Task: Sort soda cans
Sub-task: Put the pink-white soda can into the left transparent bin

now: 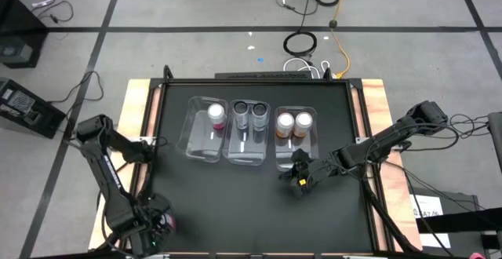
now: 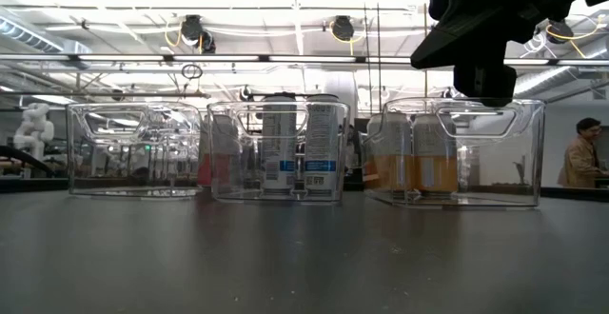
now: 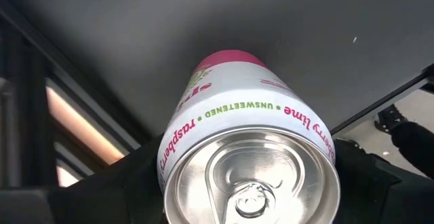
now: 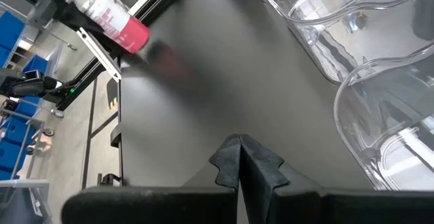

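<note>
While five soda cans (image 1: 249,119) already stood sorted in the clear bins (image 1: 205,145), the left pincer (image 3: 247,183) gripped the last pink can (image 3: 247,156) well away from them; the right pincer (image 4: 241,159) hung closed, empty, just beside the orange-can bin (image 1: 312,145).

Clear plastic bins (image 1: 205,151): three. Pink cans (image 1: 216,115): two. Dark cans (image 1: 241,110): apparently two. Orange cans (image 1: 285,123): two.

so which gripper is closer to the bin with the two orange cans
Right. The right gripper hovers shut just in front of the orange-can bin; the left gripper, holding a pink can, is at the table's far near-left corner.
</note>
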`<state>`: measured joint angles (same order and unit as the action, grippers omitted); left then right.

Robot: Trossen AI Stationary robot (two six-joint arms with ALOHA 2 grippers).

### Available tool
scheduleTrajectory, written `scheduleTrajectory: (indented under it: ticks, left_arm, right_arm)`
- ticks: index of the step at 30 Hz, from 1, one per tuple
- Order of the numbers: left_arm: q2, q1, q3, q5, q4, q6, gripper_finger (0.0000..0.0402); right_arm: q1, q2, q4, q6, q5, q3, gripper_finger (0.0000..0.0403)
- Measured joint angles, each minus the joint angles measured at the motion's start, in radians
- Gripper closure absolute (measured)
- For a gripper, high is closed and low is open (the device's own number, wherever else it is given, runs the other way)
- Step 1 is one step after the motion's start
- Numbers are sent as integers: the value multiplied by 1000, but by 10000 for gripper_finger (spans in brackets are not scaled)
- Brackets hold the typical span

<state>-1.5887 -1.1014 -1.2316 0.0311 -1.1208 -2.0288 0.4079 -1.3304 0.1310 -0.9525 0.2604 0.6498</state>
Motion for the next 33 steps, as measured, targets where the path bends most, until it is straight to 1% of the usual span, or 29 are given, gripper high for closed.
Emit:
scheduleTrajectory:
  ticks: [8,15,21,28,33]
  left_arm:
    - [108,38,0,3,-75,1,94]
    - [226,112,0,-75,-140,9,94]
    - [315,215,0,-108,-187,111,94]
    - [409,355,0,-233,-199,240,94]
    - [467,487,0,-318,-209,358,94]
  right_arm:
    - [0,0,0,8,0,0,403]
    - [0,0,0,49,0,0,403]
    - [0,0,0,52,0,0,403]
    - [0,0,0,52,0,0,403]
    - [0,0,0,57,0,0,403]
